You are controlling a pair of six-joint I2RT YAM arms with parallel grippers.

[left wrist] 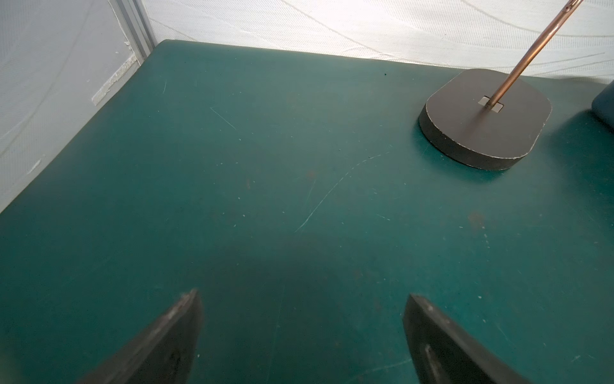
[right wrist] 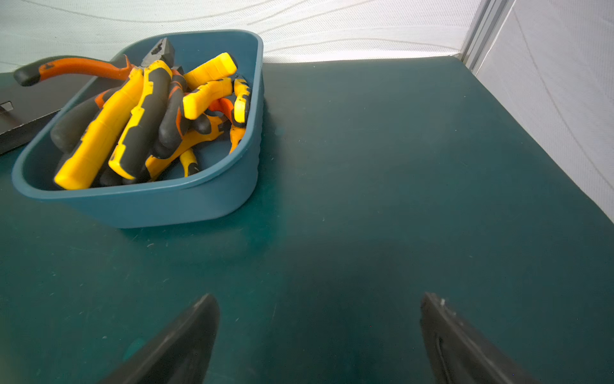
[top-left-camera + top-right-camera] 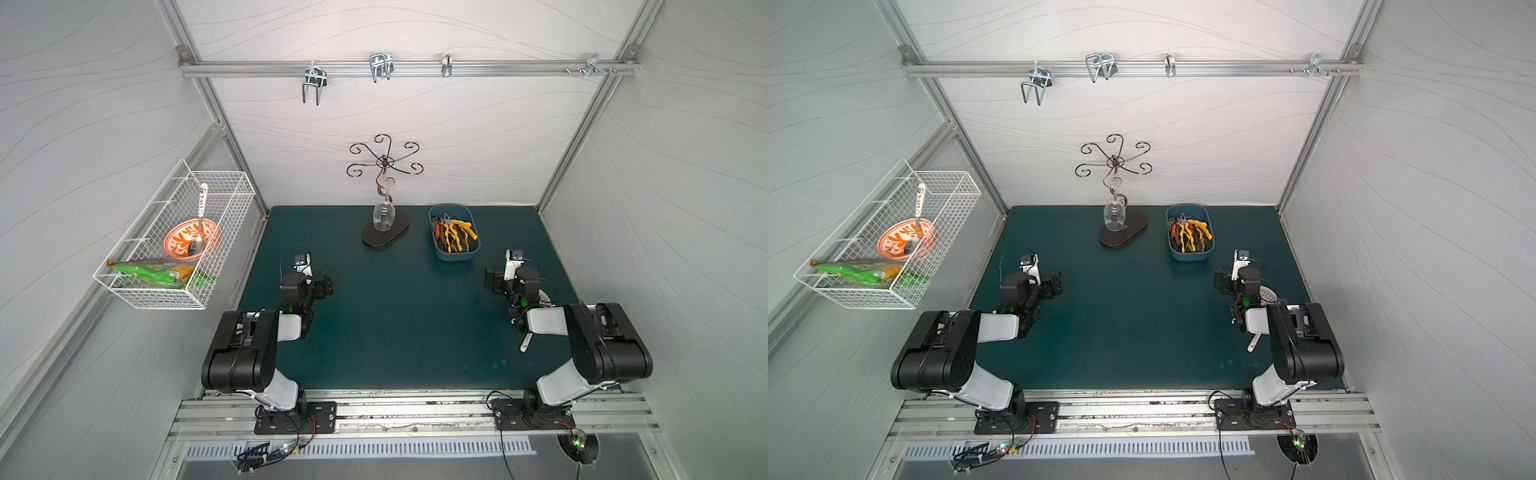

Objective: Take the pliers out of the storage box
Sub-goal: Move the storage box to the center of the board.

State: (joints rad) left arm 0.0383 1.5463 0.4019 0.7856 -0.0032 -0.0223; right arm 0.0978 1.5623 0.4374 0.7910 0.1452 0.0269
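Observation:
The blue storage box (image 3: 455,254) (image 3: 1190,255) stands at the back right of the green mat, heaped with several pliers (image 3: 454,235) (image 3: 1189,237) with yellow-and-black and orange-and-black handles. The right wrist view shows the pliers (image 2: 143,113) piled in the box (image 2: 159,206), one orange handle sticking out over its rim. My right gripper (image 3: 493,282) (image 2: 317,296) hangs open and empty over bare mat, a short way in front of the box. My left gripper (image 3: 325,286) (image 1: 304,294) is open and empty at mid-left, far from the box.
A metal stand with a dark base (image 3: 386,237) (image 1: 481,126) holds a hanging wine glass (image 3: 383,216) left of the box. A white wire basket (image 3: 174,286) with a bowl, a spoon and a packet hangs on the left wall. A white handle (image 3: 525,343) lies under the right arm.

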